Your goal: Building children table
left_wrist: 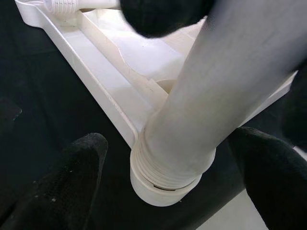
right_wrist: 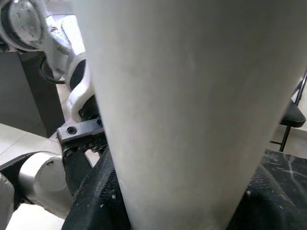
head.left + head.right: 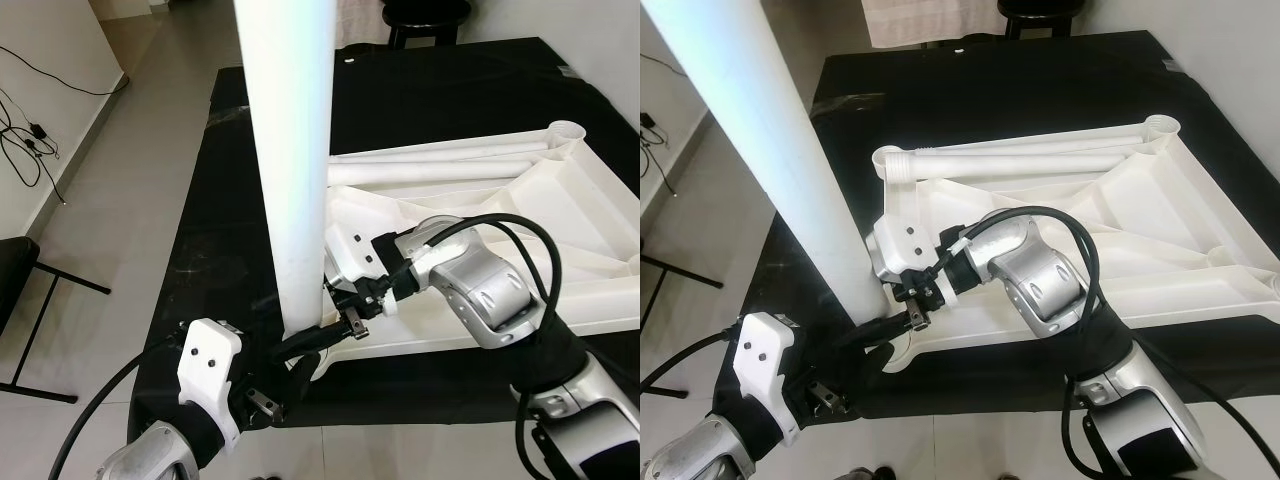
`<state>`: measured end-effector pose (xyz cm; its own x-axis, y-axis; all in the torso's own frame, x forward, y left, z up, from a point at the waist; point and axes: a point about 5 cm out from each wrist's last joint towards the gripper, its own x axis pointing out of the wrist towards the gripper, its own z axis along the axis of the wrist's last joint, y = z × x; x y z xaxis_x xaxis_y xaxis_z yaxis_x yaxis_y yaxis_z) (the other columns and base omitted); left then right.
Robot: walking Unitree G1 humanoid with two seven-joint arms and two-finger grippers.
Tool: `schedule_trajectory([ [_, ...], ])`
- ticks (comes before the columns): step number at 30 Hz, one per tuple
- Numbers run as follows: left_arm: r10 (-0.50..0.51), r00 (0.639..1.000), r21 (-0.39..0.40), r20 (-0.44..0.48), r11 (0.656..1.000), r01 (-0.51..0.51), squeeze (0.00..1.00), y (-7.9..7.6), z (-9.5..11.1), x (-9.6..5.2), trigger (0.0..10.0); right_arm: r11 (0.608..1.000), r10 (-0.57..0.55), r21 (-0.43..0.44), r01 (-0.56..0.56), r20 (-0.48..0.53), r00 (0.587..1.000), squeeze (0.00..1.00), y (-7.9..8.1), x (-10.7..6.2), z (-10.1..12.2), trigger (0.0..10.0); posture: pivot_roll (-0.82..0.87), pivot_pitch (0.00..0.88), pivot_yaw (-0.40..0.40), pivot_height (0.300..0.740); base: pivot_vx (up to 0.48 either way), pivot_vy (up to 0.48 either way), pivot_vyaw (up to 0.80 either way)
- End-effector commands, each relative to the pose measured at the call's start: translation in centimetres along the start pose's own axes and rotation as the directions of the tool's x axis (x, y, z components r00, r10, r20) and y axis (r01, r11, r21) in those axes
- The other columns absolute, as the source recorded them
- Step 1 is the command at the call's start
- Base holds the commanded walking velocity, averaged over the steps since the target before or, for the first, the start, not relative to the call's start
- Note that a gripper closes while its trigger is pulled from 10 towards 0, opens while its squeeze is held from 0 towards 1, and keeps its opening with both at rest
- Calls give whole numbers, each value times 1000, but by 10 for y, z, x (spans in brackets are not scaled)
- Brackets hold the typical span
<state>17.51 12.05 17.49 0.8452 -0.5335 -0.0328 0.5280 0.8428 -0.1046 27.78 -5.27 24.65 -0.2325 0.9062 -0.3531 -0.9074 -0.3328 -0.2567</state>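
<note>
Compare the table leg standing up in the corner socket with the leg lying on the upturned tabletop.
The standing leg is upright, its threaded end seated in the corner socket; the lying leg rests flat across the tabletop, threaded end free. The left gripper and right gripper bracket the standing one; nothing holds the other. Both are white plastic.

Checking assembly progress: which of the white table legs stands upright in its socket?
The leg between both claws, its threaded end in the near corner socket; the other legs lie flat on the tabletop's underside.

One upturned white table top (image 3: 560, 200), one upright leg (image 3: 290, 150), perhaps two loose legs (image 3: 1010, 158), one black mat (image 3: 440, 90), two pincers.
</note>
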Motion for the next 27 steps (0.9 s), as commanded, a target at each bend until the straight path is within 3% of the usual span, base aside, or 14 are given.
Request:
schedule_trajectory([
  [1, 16, 1000, 0, -8, 1000, -16, 0, 0, -3, 0, 10000, 996, 4, 87, -1, -38, 999, 0, 1, 20, -16, 10000, 30, 230, 37, 740, 0, 0, 0],
  [2, 16, 1000, 0, -8, 1000, -16, 0, 0, -3, 0, 10000, 996, 4, 87, -1, -38, 999, 0, 1, 20, -16, 10000, 30, 230, 37, 740, 0, 0, 0],
  [4, 16, 1000, -4, -7, 1000, -16, 0, -1, -3, 0, 10000, 965, -210, 142, 220, -86, 974, 0, -16, 22, -30, 10000, 27, 232, 38, 740, 0, 0, 0],
  [6, 16, 1000, -4, -7, 1000, -16, 0, -1, -3, 0, 10000, 965, -210, 142, 220, -86, 974, 0, -16, 22, -30, 10000, 27, 232, 38, 740, 0, 0, 0],
  [9, 13, 1000, -7, -8, 1000, -13, 0, 0, -3, 0, 10000, 888, -383, 217, 406, -142, 913, 0, -22, 14, -44, 10000, 20, 235, 43, 740, 0, 0, 0],
  [13, 11, 1000, -6, -9, 1000, -11, 0, 0, -3, -1, 10000, 868, -413, 233, 438, -148, 898, 0, -22, 12, -47, 10000, 17, 234, 46, 740, 0, 0, 0],
  [16, 9, 1000, -5, -10, 1000, -9, 0, 1, -4, 0, 10000, 793, -512, 284, 538, -167, 843, 0, -17, 6, -58, 10000, 14, 234, 46, 740, 0, 0, 0],
  [24, 9, 1000, -4, -12, 1000, -9, 0, 2, -4, 0, 10000, 735, -580, 313, 601, -166, 797, 0, -13, 1, -65, 10000, 12, 231, 50, 740, 0, 0, 0],
  [26, 9, 1000, -2, -12, 1000, -9, 0, 3, -4, 0, 10000, 678, -652, 355, 643, -114, 750, 0, -13, -6, -64, 10000, 8, 227, 54, 740, 0, 0, 0],
  [27, 9, 1000, -2, -12, 1000, -9, 0, 3, -4, 0, 10000, 678, -652, 355, 643, -114, 750, 0, -13, -6, -64, 10000, 8, 227, 54, 740, 0, 0, 0],
])
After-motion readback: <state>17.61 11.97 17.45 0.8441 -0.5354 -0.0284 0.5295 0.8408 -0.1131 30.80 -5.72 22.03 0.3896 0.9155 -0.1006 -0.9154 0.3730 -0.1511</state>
